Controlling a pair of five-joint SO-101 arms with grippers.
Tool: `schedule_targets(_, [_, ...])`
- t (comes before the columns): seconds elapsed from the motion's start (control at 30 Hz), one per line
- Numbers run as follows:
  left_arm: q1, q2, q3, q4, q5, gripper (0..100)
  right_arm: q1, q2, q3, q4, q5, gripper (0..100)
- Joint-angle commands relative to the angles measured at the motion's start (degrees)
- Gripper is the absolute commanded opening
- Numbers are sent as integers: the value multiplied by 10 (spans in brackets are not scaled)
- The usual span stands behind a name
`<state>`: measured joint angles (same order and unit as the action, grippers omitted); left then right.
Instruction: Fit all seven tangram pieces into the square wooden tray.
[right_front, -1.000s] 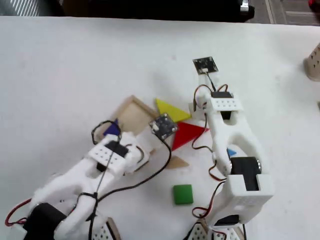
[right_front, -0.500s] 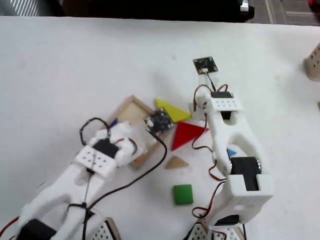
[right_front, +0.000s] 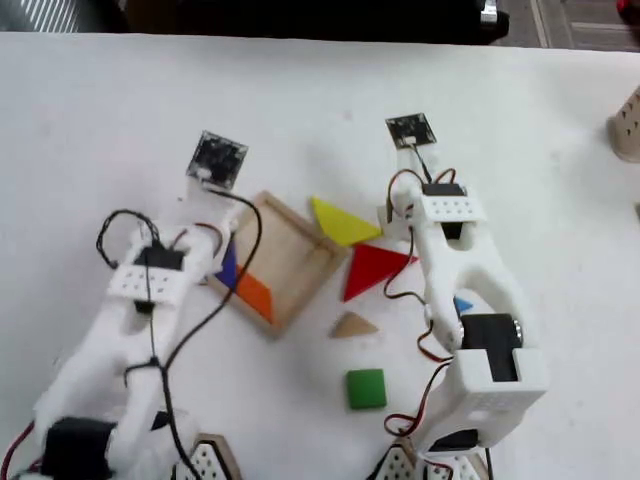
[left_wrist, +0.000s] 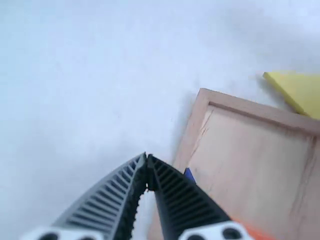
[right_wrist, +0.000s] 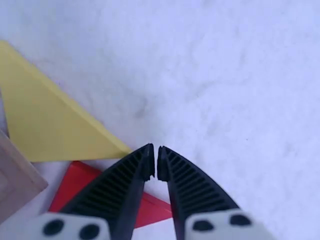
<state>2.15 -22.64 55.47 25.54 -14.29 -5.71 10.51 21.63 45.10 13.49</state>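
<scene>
The square wooden tray (right_front: 290, 255) lies mid-table with a blue piece (right_front: 228, 265) and an orange piece (right_front: 255, 295) along its near-left side. My left gripper (left_wrist: 148, 161) is shut and empty, its tips over the table just outside the tray's (left_wrist: 250, 150) left edge. A yellow triangle (right_front: 343, 222), a red triangle (right_front: 372, 268), a small tan triangle (right_front: 353, 325) and a green square (right_front: 366, 389) lie right of the tray. My right gripper (right_wrist: 154, 152) is shut and empty beside the yellow triangle's (right_wrist: 45, 125) tip, above the red triangle (right_wrist: 100, 200).
A light blue piece (right_front: 462, 304) peeks out from under the right arm. A pegged wooden object (right_front: 628, 125) stands at the far right edge. Open table lies behind the tray and to the far left.
The left arm has swung left and back off the tray, uncovering the blue and orange pieces inside it. The right arm has kept still.
</scene>
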Motion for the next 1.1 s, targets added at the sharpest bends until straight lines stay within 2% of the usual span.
schedule_targets(0.0, [-11, 87, -85, -12, 8, 24, 3, -2, -18, -8, 8, 18])
schedule_targets(0.6, [-69, 131, -143, -12, 13, 28, 0, -2, -17, -8, 10, 18])
schedule_targets(0.7, [-75, 154, -162, -6, 41, 31, 0, -2, -17, -8, 10, 18])
schedule_targets(0.77, [-82, 171, -185, 20, 56, 70, 0, -2, -16, -8, 10, 18])
schedule_targets(0.93, [-84, 203, -220, 75, 81, 246, 0, -2, -16, -7, 10, 18])
schedule_targets(1.07, [-80, 206, -219, 73, 81, 270, 0, -2, -16, -7, 10, 18])
